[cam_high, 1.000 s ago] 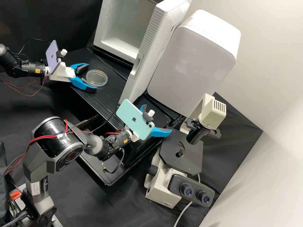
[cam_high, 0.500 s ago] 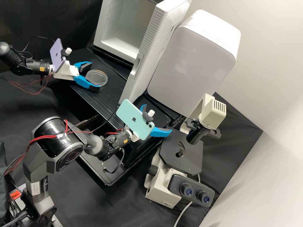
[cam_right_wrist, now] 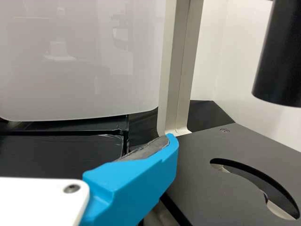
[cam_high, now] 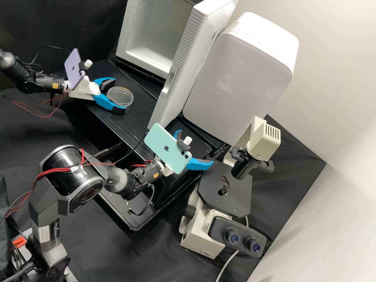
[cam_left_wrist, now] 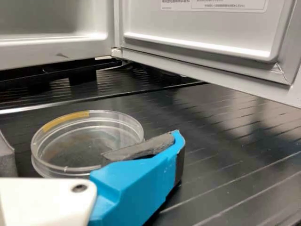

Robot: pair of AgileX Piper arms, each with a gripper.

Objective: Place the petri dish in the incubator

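Observation:
A clear petri dish (cam_high: 120,96) (cam_left_wrist: 87,141) lies flat on the black ribbed tray (cam_high: 133,119), in front of the white incubator (cam_high: 154,33), whose ribbed door (cam_high: 190,58) stands swung open. My left gripper (cam_high: 116,96) (cam_left_wrist: 89,143) is open and low over the tray, one blue finger on each side of the dish. Whether the pads touch the dish I cannot tell. My right gripper (cam_high: 191,150) (cam_right_wrist: 141,155) is open and holds nothing, at the edge of the microscope stage (cam_high: 225,188) (cam_right_wrist: 235,179).
A white microscope (cam_high: 219,223) with a black stage stands at the front right. A large rounded white housing (cam_high: 241,74) rises behind it, next to the incubator door. The open door's lower edge (cam_left_wrist: 211,61) runs to the right of the dish. Red wires trail off the left arm.
My left gripper has moved right toward the incubator, and its open fingers now flank the petri dish. The dish and my right arm have stayed put.

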